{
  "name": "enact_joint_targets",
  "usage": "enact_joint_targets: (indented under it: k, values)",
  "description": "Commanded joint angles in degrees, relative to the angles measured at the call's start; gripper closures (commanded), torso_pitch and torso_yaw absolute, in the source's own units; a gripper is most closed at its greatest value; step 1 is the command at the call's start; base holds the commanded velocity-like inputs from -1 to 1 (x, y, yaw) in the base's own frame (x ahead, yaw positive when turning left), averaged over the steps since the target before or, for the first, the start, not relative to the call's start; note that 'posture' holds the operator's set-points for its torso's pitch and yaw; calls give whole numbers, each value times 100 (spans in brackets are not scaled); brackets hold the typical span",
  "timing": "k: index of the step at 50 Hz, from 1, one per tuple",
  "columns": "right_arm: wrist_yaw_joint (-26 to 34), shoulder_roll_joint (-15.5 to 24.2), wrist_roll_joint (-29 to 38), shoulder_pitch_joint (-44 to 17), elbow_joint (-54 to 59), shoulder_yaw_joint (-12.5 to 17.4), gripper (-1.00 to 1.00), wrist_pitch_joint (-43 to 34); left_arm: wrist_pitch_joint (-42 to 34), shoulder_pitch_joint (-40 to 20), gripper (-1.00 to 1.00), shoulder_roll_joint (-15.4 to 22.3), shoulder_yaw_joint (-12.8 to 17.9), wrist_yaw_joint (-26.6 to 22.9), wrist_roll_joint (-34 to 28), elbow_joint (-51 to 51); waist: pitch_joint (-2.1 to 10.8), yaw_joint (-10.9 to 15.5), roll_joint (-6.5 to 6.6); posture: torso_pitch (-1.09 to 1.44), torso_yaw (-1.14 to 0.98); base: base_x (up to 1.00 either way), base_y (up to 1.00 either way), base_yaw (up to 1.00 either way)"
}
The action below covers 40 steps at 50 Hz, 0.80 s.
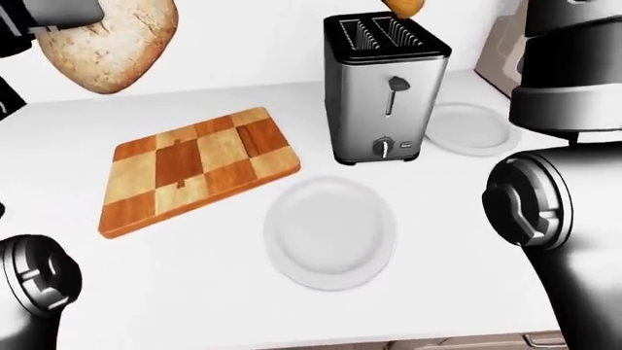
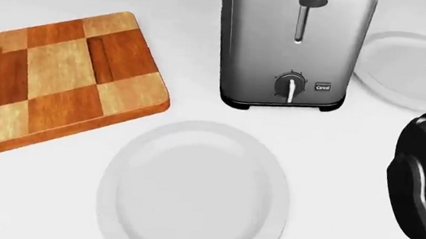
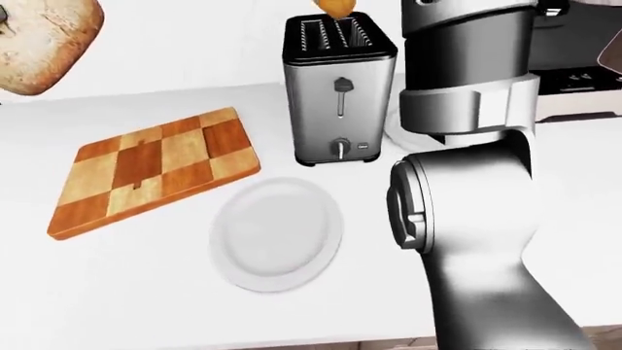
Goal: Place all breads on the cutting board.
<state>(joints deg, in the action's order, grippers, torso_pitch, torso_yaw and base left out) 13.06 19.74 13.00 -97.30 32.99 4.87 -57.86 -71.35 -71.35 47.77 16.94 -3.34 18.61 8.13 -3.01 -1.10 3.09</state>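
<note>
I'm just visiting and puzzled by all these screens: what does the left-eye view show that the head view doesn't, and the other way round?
Only the left-eye view shows the big round bread loaf held high at the top left, an orange-brown bit of bread at the top edge above the toaster's slots, and the whole scene from further off. The head view adds nothing new, only a closer look, with the toaster's "Cancel" button readable. Both show the checkered cutting board, still bare, the toaster, two empty white plates and the robot's dark right arm.

Cutting board [image 2: 53, 74], toaster [image 2: 291, 44], 2 plates [image 2: 194, 191]
</note>
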Motion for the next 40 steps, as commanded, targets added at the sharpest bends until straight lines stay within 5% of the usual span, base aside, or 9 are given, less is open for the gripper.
enact_joint_targets:
  k: [1, 3, 4, 10, 23, 30, 32, 37, 40]
  values:
    - [-33, -13, 2, -303, -216, -27, 100, 218, 239, -176, 100, 156, 153, 50, -29, -123, 265, 64, -24, 0, 0, 0, 23, 0]
    - [-26, -19, 4, -320, -221, -37, 100, 191, 252, -180, 100, 164, 153, 64, -15, -106, 213, 42, 651, 0, 0, 0, 30, 0]
    - [-27, -19, 4, -316, -221, -37, 100, 194, 254, -183, 100, 166, 151, 70, -9, -101, 108, 24, 328, 0, 0, 0, 70, 0]
    - [-40, -52, -7, -298, -225, -37, 100, 213, 276, -172, 100, 191, 154, 107, 24, -76, -55, 101, -364, 0, 0, 0, 85, 0]
    - [-49, -87, -54, -321, -191, -50, 100, 235, 269, -238, 100, 186, 129, 188, 89, -38, 59, 66, -76, 0, 0, -1, 0, 0]
    - [-13, -105, -46, -280, -273, -69, 100, 172, 279, -197, 100, 203, 156, 211, 125, -50, 472, 35, -468, 0, 0, -64, 35, 0]
    - [-14, -118, -47, -262, -282, -66, 100, 221, 293, -176, 100, 206, 159, 219, 137, -50, 391, 82, -394, 0, 0, -24, 20, 0]
    - [7, -131, -64, -183, -337, -67, 100, 227, 293, -162, 100, 195, 146, 248, 164, -57, -134, -46, 374, 0, 0, 0, 8, 0]
    - [17, -137, -69, -162, -379, -63, 100, 194, 299, -167, 100, 184, 141, 262, 174, -52, -92, -84, -221, 0, 0, 0, 87, 0]
